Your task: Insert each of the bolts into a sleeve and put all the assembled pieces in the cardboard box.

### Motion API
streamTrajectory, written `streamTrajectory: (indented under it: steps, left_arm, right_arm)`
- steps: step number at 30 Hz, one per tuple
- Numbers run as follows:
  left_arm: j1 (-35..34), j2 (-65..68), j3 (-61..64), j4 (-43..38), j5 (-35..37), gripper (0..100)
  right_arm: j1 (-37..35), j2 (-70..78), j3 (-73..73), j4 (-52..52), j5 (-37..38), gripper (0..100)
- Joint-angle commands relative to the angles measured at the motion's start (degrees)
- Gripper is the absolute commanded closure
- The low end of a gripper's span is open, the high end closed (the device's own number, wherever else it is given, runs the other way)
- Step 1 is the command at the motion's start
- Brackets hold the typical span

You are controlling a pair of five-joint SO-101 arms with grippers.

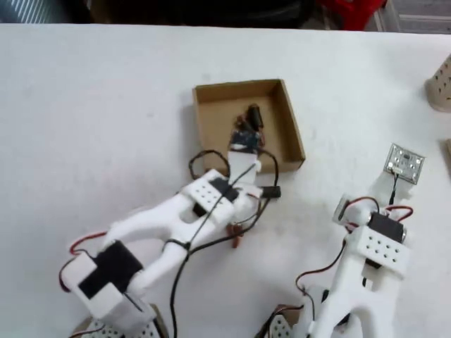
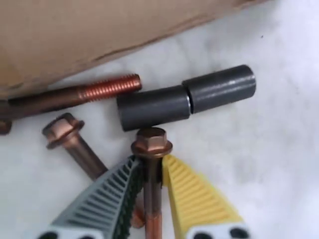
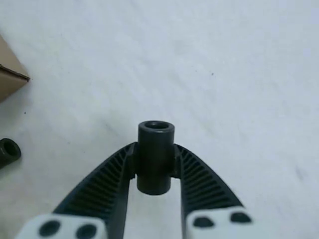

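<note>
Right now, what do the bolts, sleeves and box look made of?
Bolts: metal, likely copper-plated steel; shiny reddish-brown, cut threads, flanged hex heads.
Sleeves: dark grey, smooth, with a faint sheen; blackened metal or hard plastic, the look leaves it open.
Cardboard box: plain brown board, matte, thin folded walls.

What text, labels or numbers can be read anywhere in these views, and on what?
None can be read.
Brown cardboard box: plain walls, no print seen.
Copper-coloured hex-head bolt, clamped in the left gripper: any head stamp is too blurred to read.
Dark cylindrical sleeve, clamped in the right gripper: bare surface, no marking seen.
</note>
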Motion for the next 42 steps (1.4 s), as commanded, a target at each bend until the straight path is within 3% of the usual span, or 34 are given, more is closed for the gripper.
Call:
streamTrajectory:
  steps: [1,8,30,42]
  left_arm:
    - [-2.8,-6.0,1.4,-4.6,-4.9,97]
    - [-4.5,-8.1,4.4,-8.4,-6.8,97]
    - [-4.6,-8.0,4.5,-9.0,-6.8,97]
    - [-4.6,-8.0,4.5,-9.0,-6.8,97]
  right_arm:
    - [-1.5,-1.6,0.4,-2.5,-0.8,98.1]
    - [-3.9,-1.8,4.9,-14.1,-0.9,98.1]
    - [0.7,-1.5,11.8,-53.0,-0.4,98.1]
    - [0.5,-1.4,28.4,-87.9,-0.4,98.1]
